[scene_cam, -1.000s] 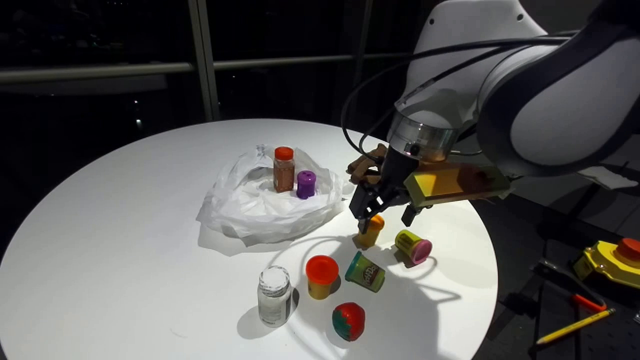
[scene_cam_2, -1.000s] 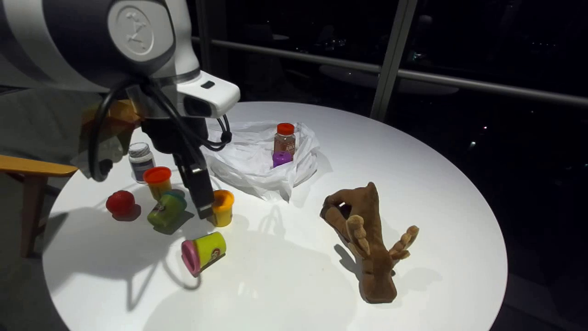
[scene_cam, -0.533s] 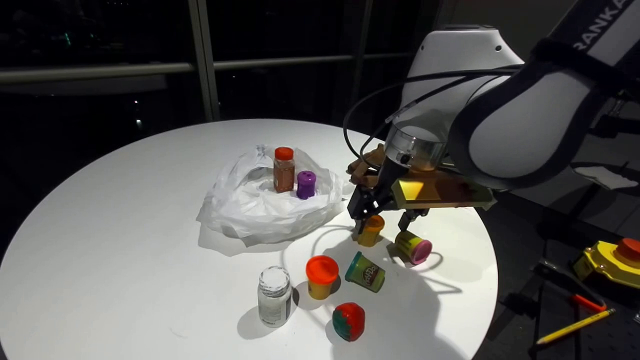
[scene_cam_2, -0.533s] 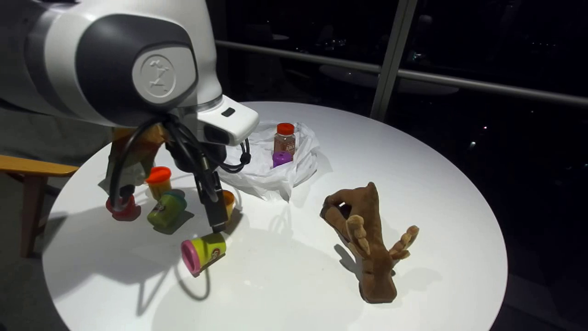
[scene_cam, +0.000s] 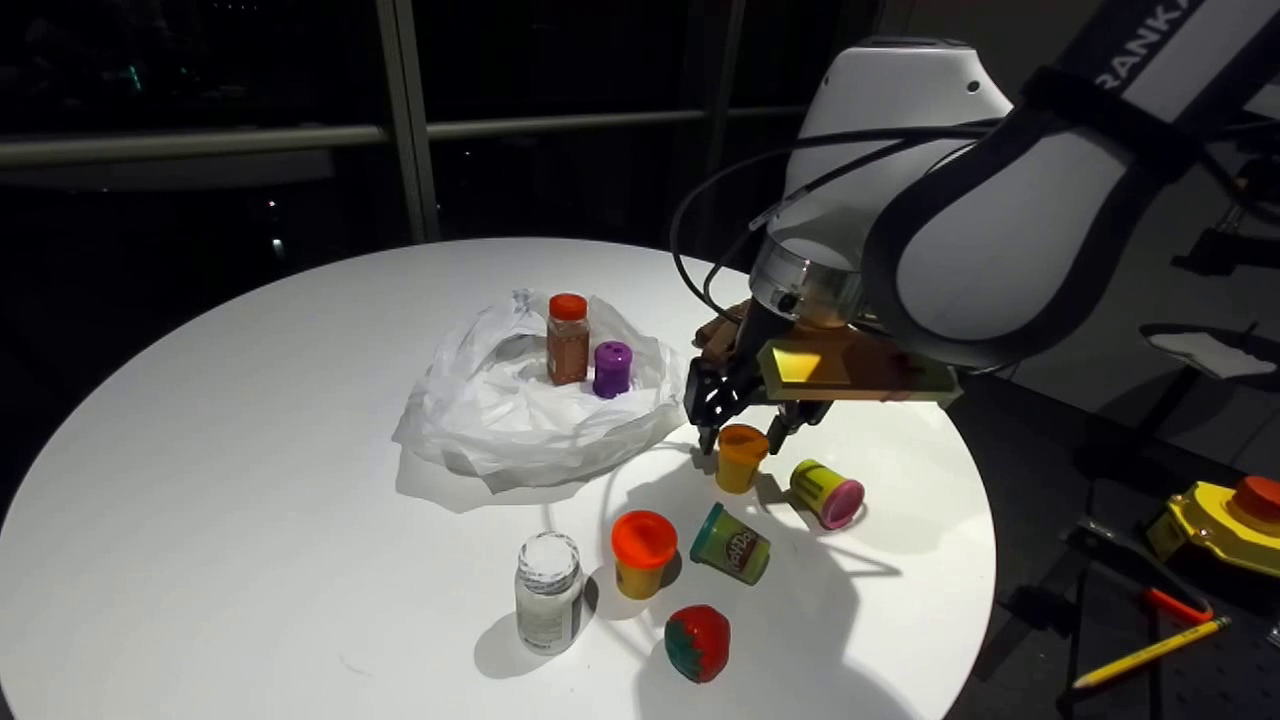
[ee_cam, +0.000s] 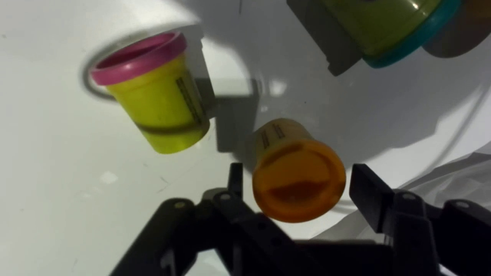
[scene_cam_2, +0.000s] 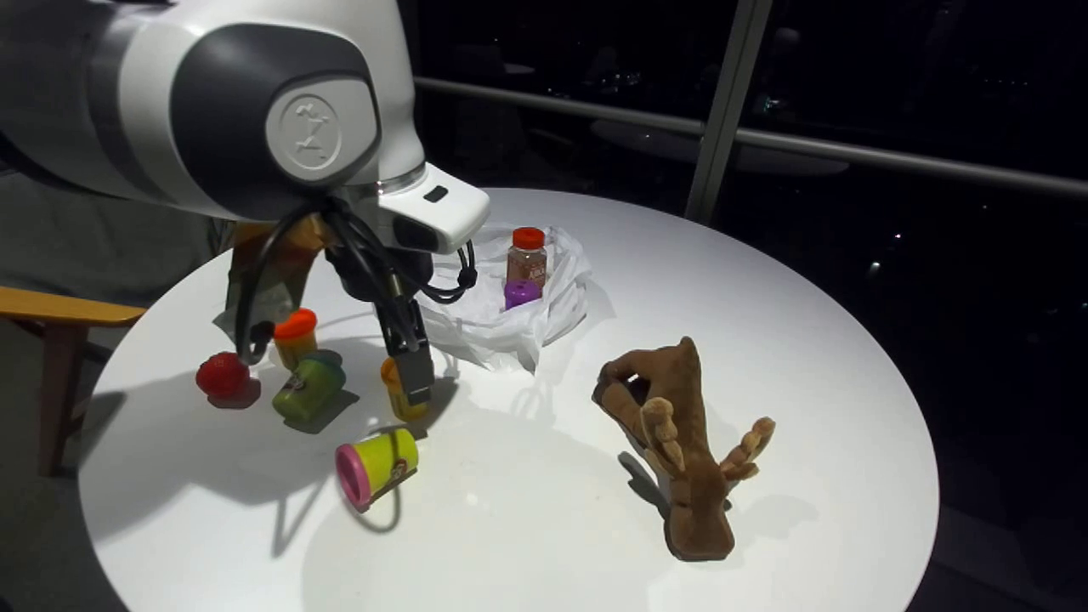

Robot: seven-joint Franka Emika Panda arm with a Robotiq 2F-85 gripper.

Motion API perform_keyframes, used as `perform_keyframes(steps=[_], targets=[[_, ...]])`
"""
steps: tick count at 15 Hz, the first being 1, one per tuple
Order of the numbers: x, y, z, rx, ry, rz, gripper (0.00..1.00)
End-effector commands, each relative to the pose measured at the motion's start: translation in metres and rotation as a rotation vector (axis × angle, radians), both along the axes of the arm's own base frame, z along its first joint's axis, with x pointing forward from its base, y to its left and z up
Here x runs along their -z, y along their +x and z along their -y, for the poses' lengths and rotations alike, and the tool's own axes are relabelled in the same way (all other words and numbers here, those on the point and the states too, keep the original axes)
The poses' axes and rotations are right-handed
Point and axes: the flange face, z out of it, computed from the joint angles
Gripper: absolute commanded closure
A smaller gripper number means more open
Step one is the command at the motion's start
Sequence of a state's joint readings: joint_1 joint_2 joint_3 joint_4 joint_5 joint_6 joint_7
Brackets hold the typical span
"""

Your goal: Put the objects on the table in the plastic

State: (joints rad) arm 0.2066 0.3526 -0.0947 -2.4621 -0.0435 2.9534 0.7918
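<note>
Claw (ee_cam: pixel 296 183) astride the orange-lidded tub (scene_cam: pixel 739 467), grasp not yet made

In the wrist view the jaws stand apart, one on each side of the orange lid, with a gap at both; nothing is held. The tub stands upright on the table (scene_cam: pixel 250 450). The step in hand looks like lining up this pick. The next move likely calls for squeezing, lifting, and carrying it to the plastic bag (scene_cam: pixel 560 450).

Just beside lies the pink-lidded tub (ee_cam: pixel 159 103) on its side, best not nudged. The bag is near too, holding a red-capped bottle (scene_cam: pixel 568 345) and a purple-topped shaker (scene_cam: pixel 612 370). Farther off are the toppled teal-lidded tub (scene_cam: pixel 735 547), the upright red-lidded tub (scene_cam: pixel 642 555), the strawberry (scene_cam: pixel 698 643) and the white jar (scene_cam: pixel 548 597); in an exterior view, the plush toy (scene_cam_2: pixel 695 442) lies well apart. All these seem left to load.
</note>
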Motion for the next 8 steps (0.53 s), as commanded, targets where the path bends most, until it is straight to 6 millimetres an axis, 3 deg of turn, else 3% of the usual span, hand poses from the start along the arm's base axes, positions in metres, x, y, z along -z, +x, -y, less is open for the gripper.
perform_keyframes(steps=[1, 3, 4, 6, 8], targets=[[-0.002, 0.006, -0.002, -0.012, -0.007, 0.009, 0.58], [-0.006, 0.006, -0.001, -0.018, -0.012, -0.003, 0.71], [-0.015, 0.006, -0.002, -0.027, 0.000, -0.012, 0.72], [-0.040, 0.013, -0.005, -0.059, -0.013, -0.009, 0.72], [-0.079, 0.029, -0.010, -0.077, -0.035, 0.032, 0.72]])
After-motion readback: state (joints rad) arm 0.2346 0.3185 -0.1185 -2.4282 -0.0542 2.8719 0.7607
